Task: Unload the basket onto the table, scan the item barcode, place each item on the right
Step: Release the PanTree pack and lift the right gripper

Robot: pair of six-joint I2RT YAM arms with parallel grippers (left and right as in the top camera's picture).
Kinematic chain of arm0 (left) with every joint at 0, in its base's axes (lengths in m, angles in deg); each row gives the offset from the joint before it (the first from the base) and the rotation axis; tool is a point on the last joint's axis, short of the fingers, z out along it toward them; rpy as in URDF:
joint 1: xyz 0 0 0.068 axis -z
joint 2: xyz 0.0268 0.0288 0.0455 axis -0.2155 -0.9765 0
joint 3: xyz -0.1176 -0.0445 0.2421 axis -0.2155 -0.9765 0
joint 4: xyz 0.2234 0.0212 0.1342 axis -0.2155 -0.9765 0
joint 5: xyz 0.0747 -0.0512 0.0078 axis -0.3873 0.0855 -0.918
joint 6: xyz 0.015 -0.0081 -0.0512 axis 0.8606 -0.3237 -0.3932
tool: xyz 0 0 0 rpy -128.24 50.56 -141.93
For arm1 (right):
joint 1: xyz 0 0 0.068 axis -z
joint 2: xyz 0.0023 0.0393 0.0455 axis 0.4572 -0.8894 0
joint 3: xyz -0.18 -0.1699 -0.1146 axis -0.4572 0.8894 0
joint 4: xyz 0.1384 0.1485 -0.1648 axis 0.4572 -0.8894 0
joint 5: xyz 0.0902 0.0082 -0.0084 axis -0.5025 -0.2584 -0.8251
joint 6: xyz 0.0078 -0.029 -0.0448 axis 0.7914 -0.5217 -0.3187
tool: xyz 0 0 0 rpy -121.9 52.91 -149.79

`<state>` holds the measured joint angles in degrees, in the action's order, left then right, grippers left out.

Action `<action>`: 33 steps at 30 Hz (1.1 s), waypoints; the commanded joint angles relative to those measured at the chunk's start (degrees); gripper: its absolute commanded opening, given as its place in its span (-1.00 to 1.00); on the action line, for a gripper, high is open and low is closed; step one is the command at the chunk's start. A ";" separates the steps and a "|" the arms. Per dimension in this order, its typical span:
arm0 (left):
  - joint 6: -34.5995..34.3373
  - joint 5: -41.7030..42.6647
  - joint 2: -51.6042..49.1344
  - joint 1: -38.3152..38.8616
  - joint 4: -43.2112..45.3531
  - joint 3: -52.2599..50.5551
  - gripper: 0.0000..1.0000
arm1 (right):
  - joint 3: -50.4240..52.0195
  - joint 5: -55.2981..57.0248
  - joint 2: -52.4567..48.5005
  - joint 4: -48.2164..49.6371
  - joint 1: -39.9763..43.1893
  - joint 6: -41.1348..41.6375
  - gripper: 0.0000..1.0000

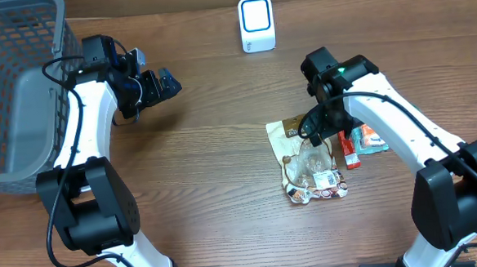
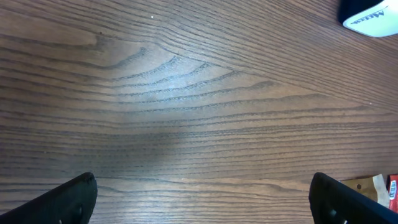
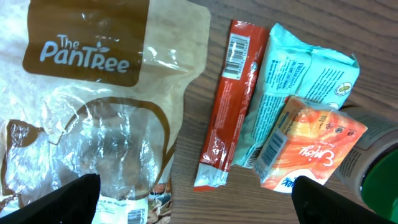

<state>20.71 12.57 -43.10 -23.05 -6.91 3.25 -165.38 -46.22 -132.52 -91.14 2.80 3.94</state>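
Observation:
A clear and brown PanTree snack bag [image 1: 305, 159] [image 3: 87, 93] lies flat on the wooden table, with a white barcode label [image 1: 329, 179] at its near end. The white scanner [image 1: 256, 24] with a blue-rimmed window stands at the far edge; its corner shows in the left wrist view [image 2: 372, 15]. My right gripper [image 1: 326, 127] [image 3: 208, 202] hovers open over the bag's right edge, holding nothing. My left gripper [image 1: 159, 83] [image 2: 202, 202] is open over bare wood, far left of the bag.
Right of the bag lie a red bar [image 3: 227, 102] with its barcode up, a teal packet [image 3: 292, 93], an orange pack [image 3: 311, 146] and a green-lidded can [image 3: 379, 171]. A grey plastic basket [image 1: 15, 88] fills the far left.

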 commanded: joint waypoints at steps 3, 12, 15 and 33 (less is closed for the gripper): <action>-0.50 -0.20 -0.11 0.09 0.04 1.22 1.00 | 0.13 0.55 0.37 1.22 0.44 2.34 1.00; -0.50 -0.20 -0.11 0.09 0.04 1.22 0.99 | 0.13 0.55 0.37 2.58 0.44 2.49 1.00; -0.50 -0.20 -0.11 0.09 0.04 1.22 1.00 | 0.13 0.55 0.37 3.89 0.44 2.49 1.00; -0.50 -0.20 -0.11 0.09 0.02 1.22 0.99 | 0.13 0.55 0.37 10.58 0.44 2.49 1.00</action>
<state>20.71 12.57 -43.10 -23.05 -6.91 3.25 -165.38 -46.22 -132.52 -80.93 2.85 6.06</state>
